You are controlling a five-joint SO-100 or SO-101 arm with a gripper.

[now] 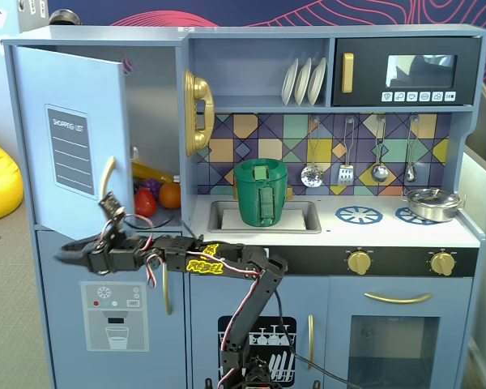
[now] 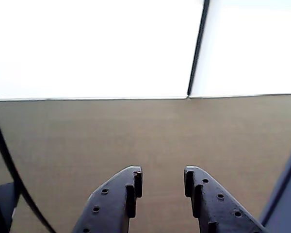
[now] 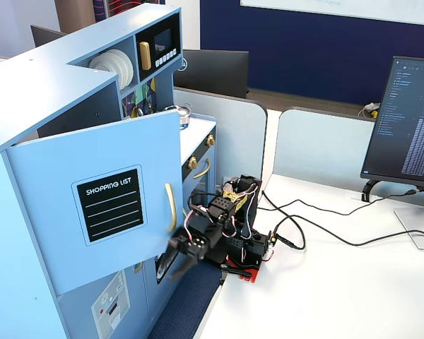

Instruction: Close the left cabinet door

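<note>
- Left cabinet door [image 1: 71, 138]: light-blue panel, top left of the toy kitchen; stands open, swung out on its left edge. Also seen in another fixed view [image 3: 99, 205].
- "SHOPPING LIST" patch [image 3: 110, 204]: black with white lines, on the door's outer face.
- Door handle [image 3: 170, 207]: curved, gold, vertical, near the door's free edge.
- Tool [image 1: 65, 255]: black, on the arm stretched level toward the left in a fixed view, below the door's lower edge and in front of the lower blue door. Seen from the wrist [image 2: 161, 187], the jaws stand a narrow gap apart with nothing between them. In another fixed view [image 3: 177, 258] it is blurred, just under the door's lower corner; contact with the door cannot be told.
- Cabinet interior [image 1: 158, 194]: red and orange toy fruit on the shelf behind the open door.
- Lower blue door [image 1: 113, 320]: carries the ice/water dispenser graphic.
- Green pot [image 1: 261, 191]: stands in the sink.
- Microwave [image 1: 405, 71]: black, top right, door shut.
- Bench [image 3: 325, 289]: white; carries the arm's base, cables and a monitor [image 3: 408, 123].
</note>
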